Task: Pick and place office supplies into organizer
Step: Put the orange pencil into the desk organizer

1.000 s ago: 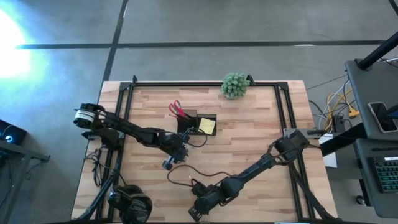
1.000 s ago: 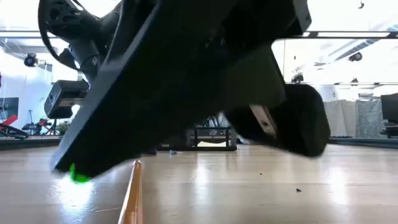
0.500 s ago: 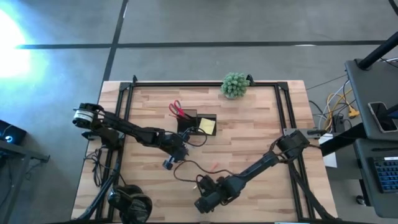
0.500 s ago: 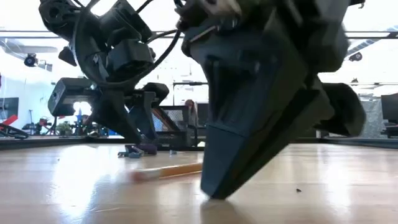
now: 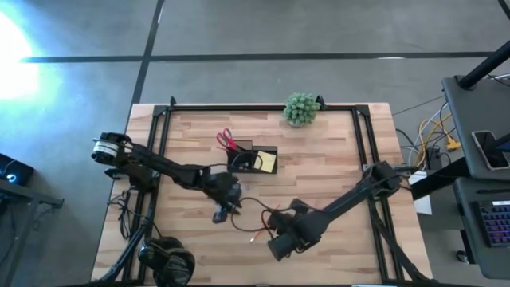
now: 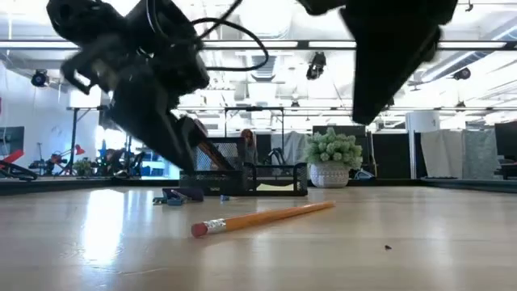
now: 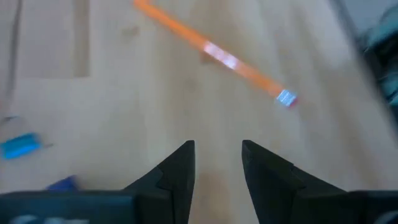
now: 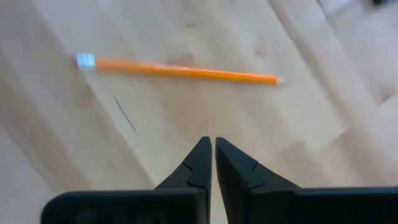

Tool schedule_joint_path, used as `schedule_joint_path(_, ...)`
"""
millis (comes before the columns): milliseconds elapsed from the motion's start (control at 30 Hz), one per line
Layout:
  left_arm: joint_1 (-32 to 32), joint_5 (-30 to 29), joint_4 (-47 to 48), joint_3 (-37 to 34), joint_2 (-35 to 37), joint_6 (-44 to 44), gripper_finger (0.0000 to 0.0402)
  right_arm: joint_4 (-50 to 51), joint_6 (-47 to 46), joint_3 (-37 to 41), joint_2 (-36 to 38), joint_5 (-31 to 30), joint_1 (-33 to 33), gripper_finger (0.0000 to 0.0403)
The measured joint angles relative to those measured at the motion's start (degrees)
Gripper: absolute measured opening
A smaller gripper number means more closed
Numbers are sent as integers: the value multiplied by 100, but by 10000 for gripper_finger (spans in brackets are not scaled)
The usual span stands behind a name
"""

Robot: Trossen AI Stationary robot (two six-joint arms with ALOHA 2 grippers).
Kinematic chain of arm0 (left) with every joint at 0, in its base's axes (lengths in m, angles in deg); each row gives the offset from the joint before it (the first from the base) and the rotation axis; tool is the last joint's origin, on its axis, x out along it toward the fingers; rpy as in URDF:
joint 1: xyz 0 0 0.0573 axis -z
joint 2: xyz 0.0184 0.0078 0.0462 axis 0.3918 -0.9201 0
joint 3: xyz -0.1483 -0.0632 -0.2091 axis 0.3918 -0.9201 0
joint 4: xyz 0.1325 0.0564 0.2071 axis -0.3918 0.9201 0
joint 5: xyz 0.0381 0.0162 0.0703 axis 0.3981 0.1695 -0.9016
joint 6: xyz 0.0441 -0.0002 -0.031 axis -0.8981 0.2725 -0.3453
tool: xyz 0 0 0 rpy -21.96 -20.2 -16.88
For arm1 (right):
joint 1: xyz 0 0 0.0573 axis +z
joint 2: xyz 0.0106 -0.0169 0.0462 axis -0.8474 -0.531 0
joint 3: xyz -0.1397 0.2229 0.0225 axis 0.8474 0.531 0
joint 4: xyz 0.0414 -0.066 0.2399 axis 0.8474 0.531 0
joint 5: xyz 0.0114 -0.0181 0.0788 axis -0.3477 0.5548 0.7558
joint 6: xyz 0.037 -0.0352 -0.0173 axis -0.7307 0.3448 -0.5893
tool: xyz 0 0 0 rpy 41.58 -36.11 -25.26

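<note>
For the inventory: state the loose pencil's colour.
Orange pencil, best seen in the right wrist view.

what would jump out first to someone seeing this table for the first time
Probably the orange pencil, lying loose on the bare wood near the table's front, with both dark arms bent in over it. The right gripper hangs just above it with its fingers together and empty, and the left gripper hovers nearby, holding nothing. Farther back stand the black organizer with red scissors and a green plant.

High view straight down over the whole table (image 5: 335, 171), low view at tabletop level facing across it toward the room, close behind the orange pencil (image 6: 262, 218), both wrist views angled down near that same pencil.
</note>
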Motion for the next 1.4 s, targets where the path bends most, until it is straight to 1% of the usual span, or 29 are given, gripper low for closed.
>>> schedule_joint_path(100,346,-86,-471,-18,94,724,118,313,1337,33,67,211,-80,44)
schedule_joint_path(167,670,-408,-633,17,221,1211,118,527,1541,133,67,384,-213,55)
schedule_joint_path(233,1027,-741,-797,34,355,1692,117,388,1501,366,114,650,-441,55)
schedule_joint_path(267,1211,-947,-861,34,391,1898,116,161,1449,525,149,765,-562,52)
schedule_joint_path(367,1754,-1783,-959,34,413,2286,101,-847,1196,1042,337,962,-881,33)
schedule_joint_path(433,2025,-2275,-1004,34,381,2411,87,-1327,972,1389,554,1045,-1080,19)
schedule_joint_path(567,2363,-3036,-1144,21,191,2772,59,-1615,615,2071,977,1056,-1449,9)
schedule_joint_path(667,2507,-3462,-1236,82,110,3101,41,-1910,556,2634,1212,1108,-1635,9)
schedule_joint_path(767,2594,-3877,-1230,203,-7,3305,23,-2573,536,3123,1406,1445,-1743,9)
schedule_joint_path(833,2605,-3962,-1222,297,-73,3338,12,-3037,450,3376,1460,1629,-1769,9)
schedule_joint_path(933,2607,-3867,-1261,420,-164,3344,2,-3474,338,3582,1496,1623,-1768,9)
schedule_joint_path(1033,2616,-3569,-1245,514,-273,3465,1,-3597,404,3677,1538,1625,-1758,9)
schedule_joint_path(1200,2724,-3608,-1236,706,-593,3916,0,-3952,544,3759,1525,1647,-1832,9)
schedule_joint_path(1400,2758,-3570,-1260,1175,-1351,4050,0,-3952,870,3691,1522,1628,-1883,8)
